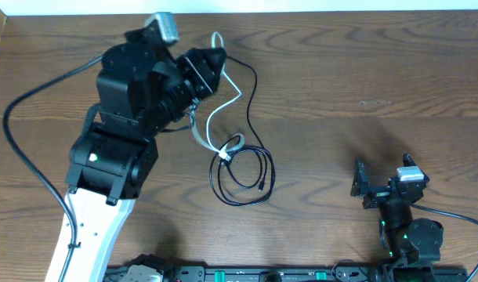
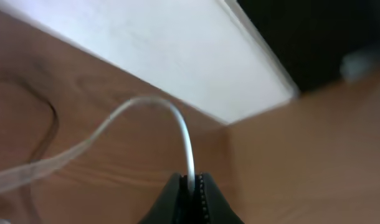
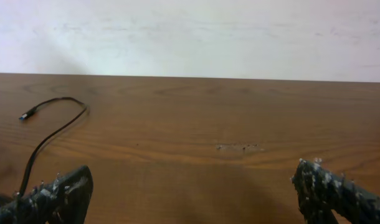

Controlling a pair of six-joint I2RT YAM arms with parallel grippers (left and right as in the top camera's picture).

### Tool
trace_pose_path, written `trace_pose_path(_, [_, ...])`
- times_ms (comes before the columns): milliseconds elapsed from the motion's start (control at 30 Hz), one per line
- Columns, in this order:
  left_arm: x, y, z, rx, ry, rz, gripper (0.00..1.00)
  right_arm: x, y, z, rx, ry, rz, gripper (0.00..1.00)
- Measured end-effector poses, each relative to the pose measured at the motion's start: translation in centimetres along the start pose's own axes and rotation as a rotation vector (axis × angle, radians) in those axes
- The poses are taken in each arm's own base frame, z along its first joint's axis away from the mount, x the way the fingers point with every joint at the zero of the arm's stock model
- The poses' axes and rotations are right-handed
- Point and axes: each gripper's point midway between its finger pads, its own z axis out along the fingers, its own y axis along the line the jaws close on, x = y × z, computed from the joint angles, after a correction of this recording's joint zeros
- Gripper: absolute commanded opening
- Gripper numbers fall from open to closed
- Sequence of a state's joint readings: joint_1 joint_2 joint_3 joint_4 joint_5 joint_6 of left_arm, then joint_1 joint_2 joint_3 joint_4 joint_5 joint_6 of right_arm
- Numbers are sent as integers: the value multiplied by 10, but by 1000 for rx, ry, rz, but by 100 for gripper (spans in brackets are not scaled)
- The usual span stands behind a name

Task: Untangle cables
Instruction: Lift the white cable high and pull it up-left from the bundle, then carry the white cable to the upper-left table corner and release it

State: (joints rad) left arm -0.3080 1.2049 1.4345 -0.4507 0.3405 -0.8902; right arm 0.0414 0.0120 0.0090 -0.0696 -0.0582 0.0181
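While the left gripper (image 2: pixel 191 182) pinches a white cable (image 2: pixel 184 134), the right gripper (image 3: pixel 191 173) gapes over wood-grain table (image 3: pixel 252 106).

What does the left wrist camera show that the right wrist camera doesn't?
Only the left wrist view: the left gripper shut on the white cable, which arcs up from it. Only the right wrist view: the right gripper, open and empty, and a black cable with its end plug. Both: the wooden table and the white wall behind it.
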Motion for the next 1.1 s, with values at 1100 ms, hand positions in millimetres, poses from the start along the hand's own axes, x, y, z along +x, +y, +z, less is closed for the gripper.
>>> trace_pose_path(1100, [-106, -91, -136, 229, -690, 208, 7, 0, 0, 0, 0, 0, 0, 99])
